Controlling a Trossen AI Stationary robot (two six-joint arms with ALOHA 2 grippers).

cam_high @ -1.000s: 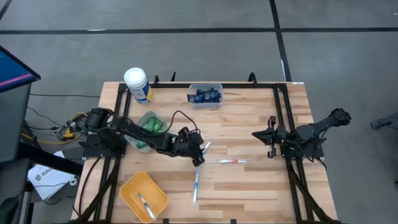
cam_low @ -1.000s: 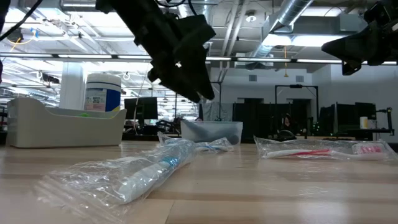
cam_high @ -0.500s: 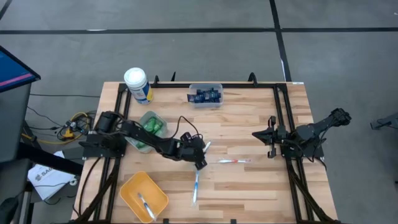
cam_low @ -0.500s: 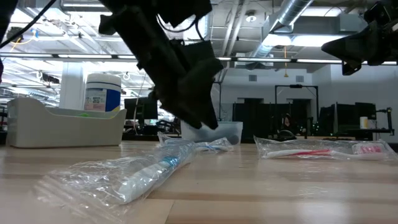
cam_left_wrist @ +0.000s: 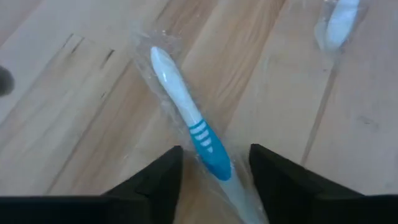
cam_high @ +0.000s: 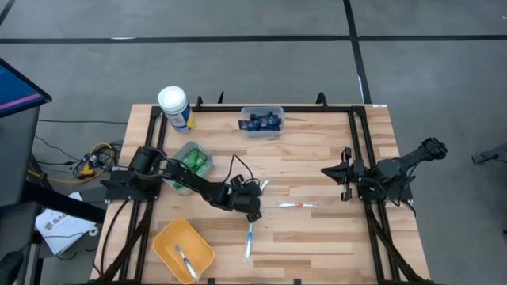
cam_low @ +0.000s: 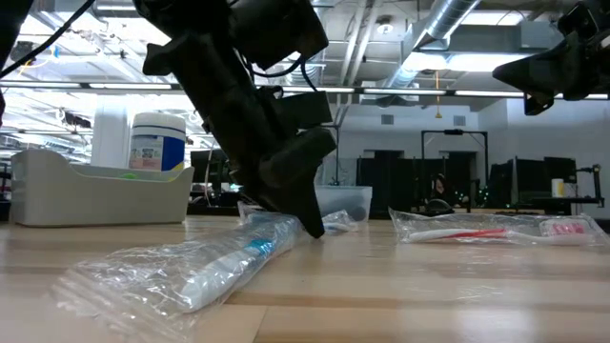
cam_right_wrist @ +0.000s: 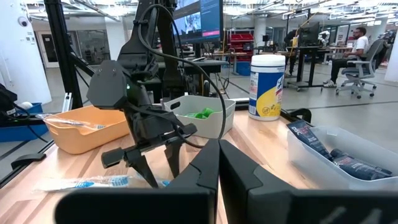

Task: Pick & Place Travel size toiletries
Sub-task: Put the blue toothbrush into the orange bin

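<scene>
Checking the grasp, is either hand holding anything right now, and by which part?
Nothing is held. The left hand straddles the wrapped white-blue toothbrush near its handle; the right hand is shut, empty.

The head end of a bagged white-blue toothbrush point(cam_left_wrist: 189, 127) runs out of the left wrist view between the left gripper point(cam_left_wrist: 214, 177) fingers. A second wrapped item point(cam_left_wrist: 339, 22) is cut off at that view's edge, too blurred to identify. From overhead, the yellow bin point(cam_high: 184, 249) holds a white-blue toothbrush and the clear bin point(cam_high: 261, 122) dark blue packets.

White canister point(cam_high: 174, 106), yellow bin point(cam_high: 183, 248), perhaps grey bin point(cam_high: 191, 165).
</scene>
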